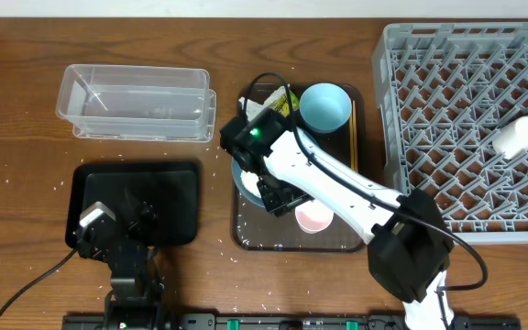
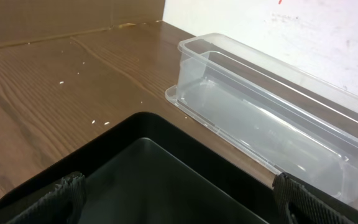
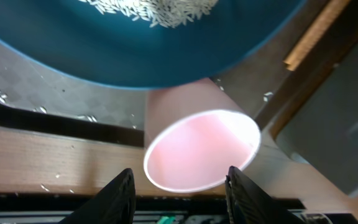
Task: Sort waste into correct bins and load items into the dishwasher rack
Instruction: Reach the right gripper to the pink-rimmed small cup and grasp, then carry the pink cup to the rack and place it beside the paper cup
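A small pink cup (image 1: pixel 314 218) stands on the brown serving tray (image 1: pixel 255 235) beside the dark blue bowl (image 1: pixel 244 180), which my right arm mostly covers. In the right wrist view the pink cup (image 3: pixel 201 149) sits just ahead of my open right gripper (image 3: pixel 182 193), its rim between the fingertips, untouched. The blue bowl (image 3: pixel 148 56) holds white rice (image 3: pixel 160 9). My right gripper (image 1: pixel 278 195) hovers over the tray. The light blue bowl (image 1: pixel 326 106), chopsticks (image 1: pixel 352 133) and yellow-green wrapper (image 1: pixel 283 99) lie at the tray's far end. My left gripper (image 2: pixel 182 208) is open and empty over the black tray (image 2: pixel 166 168).
The grey rack (image 1: pixel 447 183) fills the right side, with a white cup (image 1: pixel 518 135) lying in it. The clear tub (image 1: pixel 136 101) stands at the back left, also in the left wrist view (image 2: pixel 266 124). The black tray (image 1: pixel 154 188) lies front left. Loose rice grains dot the wood.
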Robot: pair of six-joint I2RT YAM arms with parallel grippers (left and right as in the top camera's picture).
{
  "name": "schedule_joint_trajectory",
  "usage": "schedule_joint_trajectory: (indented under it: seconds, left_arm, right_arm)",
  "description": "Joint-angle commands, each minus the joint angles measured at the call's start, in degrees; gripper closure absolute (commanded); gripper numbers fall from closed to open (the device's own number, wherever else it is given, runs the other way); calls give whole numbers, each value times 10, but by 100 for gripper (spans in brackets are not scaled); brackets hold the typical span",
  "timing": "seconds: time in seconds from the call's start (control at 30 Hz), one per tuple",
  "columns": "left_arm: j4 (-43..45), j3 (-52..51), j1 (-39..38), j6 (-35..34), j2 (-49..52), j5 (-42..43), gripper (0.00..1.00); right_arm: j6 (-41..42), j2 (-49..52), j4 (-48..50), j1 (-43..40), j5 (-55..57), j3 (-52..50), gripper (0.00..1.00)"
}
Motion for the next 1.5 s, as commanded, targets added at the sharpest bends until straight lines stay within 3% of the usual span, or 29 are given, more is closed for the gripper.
schedule_joint_trajectory:
  seconds: [0.0,0.27,0.83,0.93,1.13,1.47]
  left_arm:
    - [-16,-11,2,1,0,-9,2]
    - [-16,-11,2,1,0,-9,2]
    - [-16,-11,2,1,0,-9,2]
    - [-16,-11,2,1,0,-9,2]
    - [-16,-11,2,1,0,-9,2]
    - [-16,-11,2,1,0,-9,2]
  right_arm:
    - [16,-10,21,0,-24,-22,55]
    - [16,-10,58,3,-36,-69,58]
    - [22,-10,130,10,-34,-130,75]
    - [20,-10,105,1,-12,-106,78]
    - [-26,-11,30,-34,-7,0,99]
    - [-124,-12,-48,-189,17,221,99]
